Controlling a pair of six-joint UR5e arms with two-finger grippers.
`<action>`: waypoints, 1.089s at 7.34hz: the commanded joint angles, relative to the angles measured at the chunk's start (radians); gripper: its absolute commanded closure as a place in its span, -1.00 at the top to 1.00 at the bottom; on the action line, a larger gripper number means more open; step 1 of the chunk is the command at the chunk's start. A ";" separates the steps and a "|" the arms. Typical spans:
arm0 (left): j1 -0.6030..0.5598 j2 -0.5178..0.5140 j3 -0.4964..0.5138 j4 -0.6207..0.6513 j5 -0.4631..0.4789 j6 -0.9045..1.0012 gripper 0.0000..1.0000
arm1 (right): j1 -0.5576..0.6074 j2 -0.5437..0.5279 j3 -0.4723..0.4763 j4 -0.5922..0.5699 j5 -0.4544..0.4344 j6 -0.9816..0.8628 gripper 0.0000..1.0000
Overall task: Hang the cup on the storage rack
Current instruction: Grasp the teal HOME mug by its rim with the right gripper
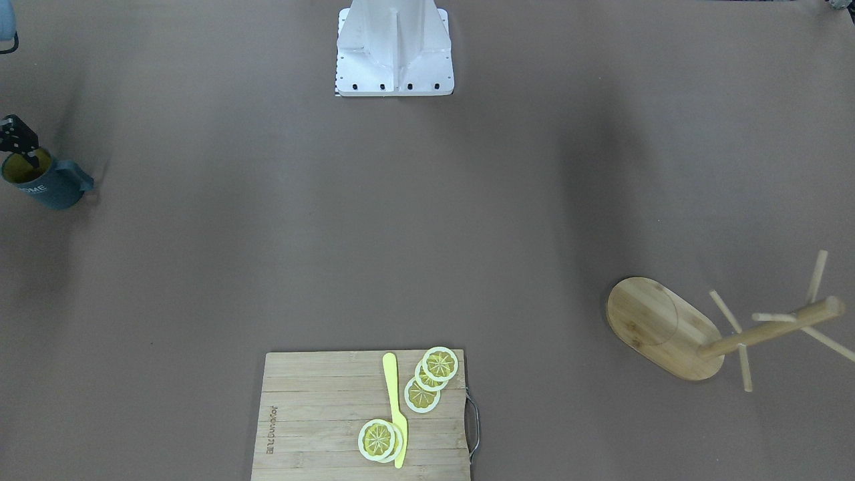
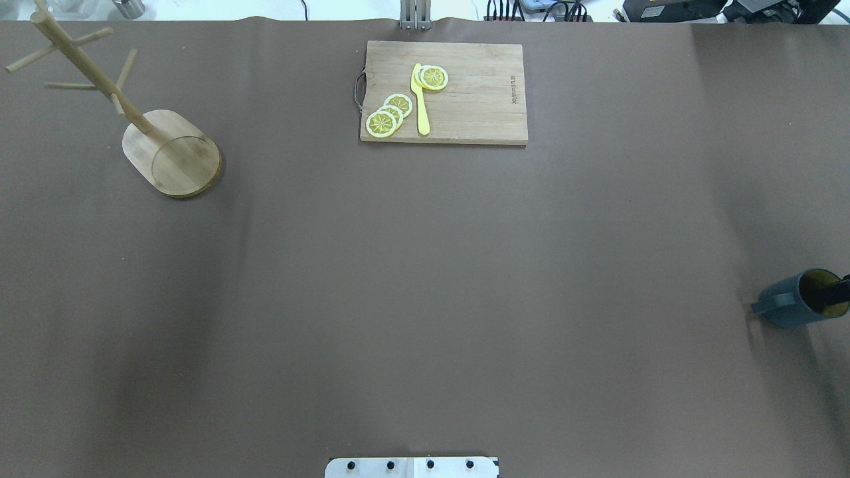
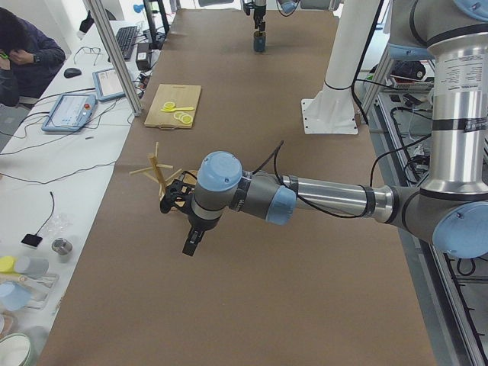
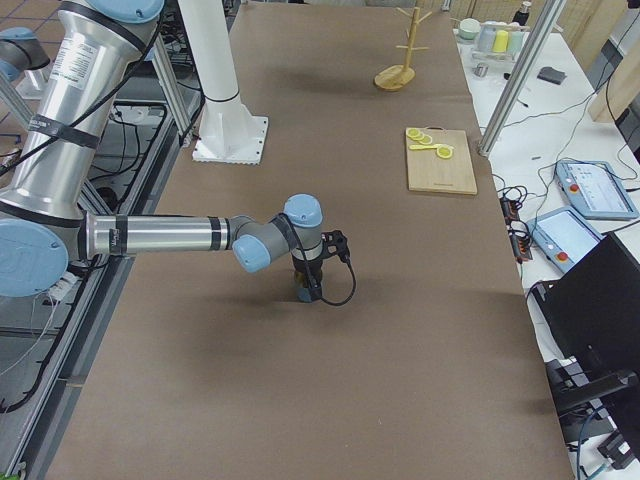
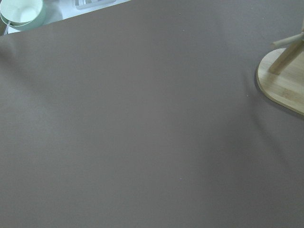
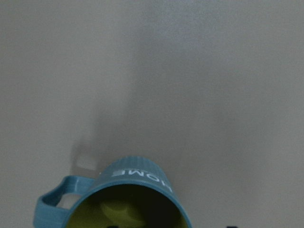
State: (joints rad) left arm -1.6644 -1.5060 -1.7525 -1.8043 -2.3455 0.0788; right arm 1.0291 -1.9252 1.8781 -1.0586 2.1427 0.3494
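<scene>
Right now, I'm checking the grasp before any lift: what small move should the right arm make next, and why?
Probably close the right gripper on the wall of the cup. One finger reaches inside it at the rim. It is not clamped yet, and the storage rack stands far across the table.

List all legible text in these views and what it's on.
"HOME": white letters on the side of the cup, upside down in the right wrist view.
Engraved mark along one edge of the cutting board: too small to read.
Tablet screens in the side views: too small to read.
</scene>
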 commanded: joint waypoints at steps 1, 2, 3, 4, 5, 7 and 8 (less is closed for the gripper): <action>0.000 0.000 -0.001 -0.001 0.000 -0.001 0.97 | -0.003 0.002 0.000 0.000 0.000 -0.003 -1.00; 0.000 0.000 -0.002 -0.001 0.000 -0.001 0.97 | -0.001 0.002 0.003 0.000 0.006 -0.009 -1.00; 0.000 0.000 -0.004 0.000 0.000 -0.001 0.97 | 0.000 0.003 0.012 0.000 0.014 -0.009 -1.00; 0.000 0.000 -0.004 -0.001 0.000 -0.001 0.97 | 0.012 0.008 0.025 -0.001 0.025 -0.007 -1.00; 0.000 0.000 -0.002 -0.001 0.000 -0.001 0.97 | 0.052 0.024 0.035 -0.011 0.075 -0.006 -1.00; 0.000 0.000 -0.001 -0.001 0.000 -0.001 0.97 | 0.127 0.087 0.032 -0.043 0.129 0.002 -1.00; 0.000 0.000 -0.001 -0.001 0.000 -0.001 0.97 | 0.143 0.182 0.036 -0.161 0.115 0.008 -1.00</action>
State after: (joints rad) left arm -1.6644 -1.5064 -1.7540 -1.8051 -2.3455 0.0782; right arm 1.1414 -1.8353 1.9109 -1.1166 2.2563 0.3498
